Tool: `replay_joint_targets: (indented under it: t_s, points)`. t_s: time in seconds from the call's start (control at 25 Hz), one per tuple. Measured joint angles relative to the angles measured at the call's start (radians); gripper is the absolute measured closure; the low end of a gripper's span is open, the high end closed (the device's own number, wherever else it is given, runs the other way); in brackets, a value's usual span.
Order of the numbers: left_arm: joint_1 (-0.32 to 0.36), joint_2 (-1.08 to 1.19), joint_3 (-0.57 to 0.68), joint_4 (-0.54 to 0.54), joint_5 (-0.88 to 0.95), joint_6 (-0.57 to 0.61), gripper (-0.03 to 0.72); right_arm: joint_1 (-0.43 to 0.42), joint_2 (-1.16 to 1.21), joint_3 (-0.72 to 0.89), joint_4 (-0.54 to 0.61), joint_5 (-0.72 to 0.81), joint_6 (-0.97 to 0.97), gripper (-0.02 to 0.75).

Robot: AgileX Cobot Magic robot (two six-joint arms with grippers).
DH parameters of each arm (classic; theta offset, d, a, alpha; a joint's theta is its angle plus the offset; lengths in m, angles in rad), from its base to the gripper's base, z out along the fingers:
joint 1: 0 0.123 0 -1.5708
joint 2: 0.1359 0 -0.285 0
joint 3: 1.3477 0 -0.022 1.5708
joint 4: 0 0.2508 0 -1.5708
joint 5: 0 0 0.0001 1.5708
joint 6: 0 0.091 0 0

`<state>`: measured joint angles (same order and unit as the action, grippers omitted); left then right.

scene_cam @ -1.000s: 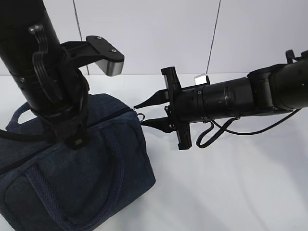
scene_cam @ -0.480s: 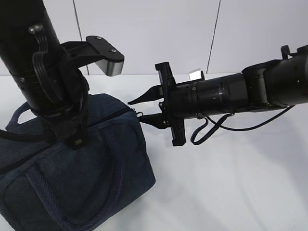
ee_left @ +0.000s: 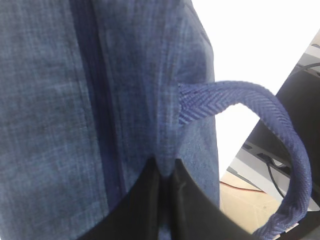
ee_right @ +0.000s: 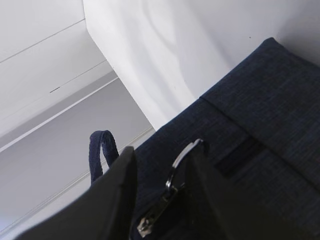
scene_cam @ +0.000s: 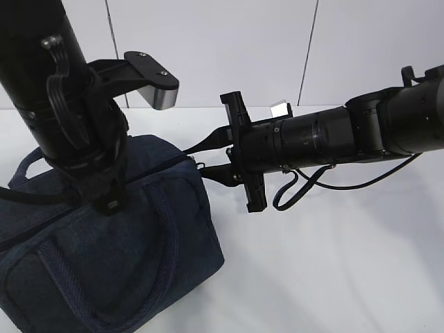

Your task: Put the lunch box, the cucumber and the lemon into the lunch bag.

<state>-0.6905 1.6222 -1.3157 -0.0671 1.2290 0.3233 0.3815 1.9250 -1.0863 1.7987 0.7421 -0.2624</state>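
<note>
The navy lunch bag (scene_cam: 139, 236) stands at the left of the table, its zipper running along the top. My left gripper (ee_left: 164, 162) presses down on the bag's top (ee_left: 50, 100), shut with a pinch of fabric between its tips, beside a looped handle (ee_left: 260, 100). My right gripper (scene_cam: 195, 158) reaches in level from the right to the bag's top right corner. In the right wrist view it (ee_right: 162, 150) is open, with the silver ring pull (ee_right: 182, 160) between the jaws, close to the right finger. The lunch box, the cucumber and the lemon are out of view.
The white table (scene_cam: 333, 263) stretches to the right of the bag, with a white wall behind. The left arm's camera bracket (scene_cam: 156, 80) juts out above the bag. A black cable loop (scene_cam: 291, 194) hangs under the right arm.
My right gripper has moved left to the bag's corner, so its fingers now straddle the ring pull, and they have narrowed slightly. The left arm and the bag have not moved.
</note>
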Motion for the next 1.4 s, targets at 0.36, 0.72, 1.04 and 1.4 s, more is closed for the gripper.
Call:
replay_joint_targets:
  t_s: [0.36,0.72,1.04,1.4]
  points:
    - [0.0,0.0,0.0,0.002,0.0,0.0,0.689,0.0,0.0,0.0,0.0,-0.002,-0.006,0.621]
    - [0.0,0.0,0.0,0.002,0.0,0.0,0.689,0.0,0.0,0.0,0.002,-0.002,-0.04,0.739]
    - [0.0,0.0,-0.002,0.0,0.0,-0.028,0.686,0.0,0.0,0.0,-0.025,-0.028,-0.045,0.74]
    - [0.0,0.002,-0.144,0.006,0.005,-0.075,0.577,0.0,0.0,-0.002,-0.071,-0.074,-0.046,0.74]
